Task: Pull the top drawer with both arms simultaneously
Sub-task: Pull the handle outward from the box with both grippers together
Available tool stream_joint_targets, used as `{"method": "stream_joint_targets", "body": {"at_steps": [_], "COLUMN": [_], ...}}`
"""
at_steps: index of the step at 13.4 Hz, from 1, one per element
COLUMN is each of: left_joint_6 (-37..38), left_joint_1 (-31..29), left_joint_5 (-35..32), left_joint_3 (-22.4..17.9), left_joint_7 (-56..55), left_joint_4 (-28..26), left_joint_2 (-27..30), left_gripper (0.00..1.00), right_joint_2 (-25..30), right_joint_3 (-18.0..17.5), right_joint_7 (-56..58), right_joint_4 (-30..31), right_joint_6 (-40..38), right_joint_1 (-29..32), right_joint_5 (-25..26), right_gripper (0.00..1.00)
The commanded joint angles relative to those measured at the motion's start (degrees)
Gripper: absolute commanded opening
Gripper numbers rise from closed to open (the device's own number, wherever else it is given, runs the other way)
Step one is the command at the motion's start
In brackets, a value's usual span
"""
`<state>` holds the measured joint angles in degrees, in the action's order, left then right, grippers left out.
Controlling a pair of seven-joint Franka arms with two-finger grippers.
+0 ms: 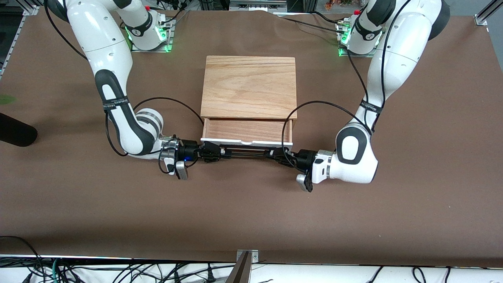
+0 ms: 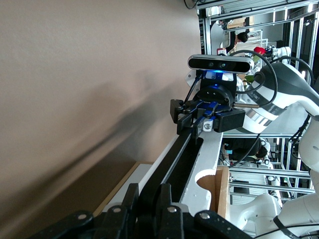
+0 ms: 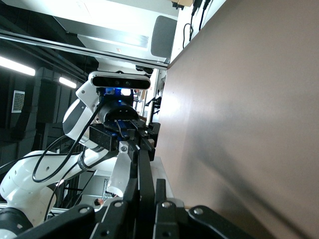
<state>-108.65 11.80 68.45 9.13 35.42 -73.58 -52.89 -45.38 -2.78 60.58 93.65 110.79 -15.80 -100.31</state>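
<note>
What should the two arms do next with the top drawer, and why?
Probably keep pulling together, evenly, toward the front camera. The left gripper and right gripper are each shut on an end of the black handle, and the top drawer is only partly out of the wooden box, showing a strip of its wood inside. An uneven pull could skew it.

Both arms bend low, forearms lying nearly level and pointing toward each other. The right gripper (image 1: 215, 153) is clamped shut on one end of the black handle (image 1: 245, 152) — the left gripper (image 1: 277, 155) clamped on the other end. Their wrists seem rolled sideways, each camera hanging just beneath its gripper.
</note>
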Motion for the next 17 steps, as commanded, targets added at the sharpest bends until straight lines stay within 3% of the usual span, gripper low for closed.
{"method": "stream_joint_targets", "body": {"at_steps": [1,8,17], "left_joint_6": [-4.11,-4.46,-7.45], "left_joint_1": [0.59,1.20,2.70], "left_joint_5": [-1.12,-1.12,-1.03], "left_joint_3": [-1.40,-2.10,-3.51], "left_joint_7": [-8.43,-11.60,-11.60], "left_joint_4": [12.49,19.87,20.32], "left_joint_2": [-5.56,-10.57,-11.71], "left_gripper": [0.16,0.16,0.19], "right_joint_2": [0.65,-1.37,-1.46], "right_joint_3": [-0.65,-0.65,-0.65], "right_joint_7": [-6.87,-7.76,-9.78], "right_joint_4": [-3.73,-8.31,-9.19], "right_joint_6": [0.30,2.58,3.55], "right_joint_1": [0.34,0.34,0.25], "right_joint_5": [-0.06,0.11,0.20], "right_gripper": [0.00,0.00,0.00]}}
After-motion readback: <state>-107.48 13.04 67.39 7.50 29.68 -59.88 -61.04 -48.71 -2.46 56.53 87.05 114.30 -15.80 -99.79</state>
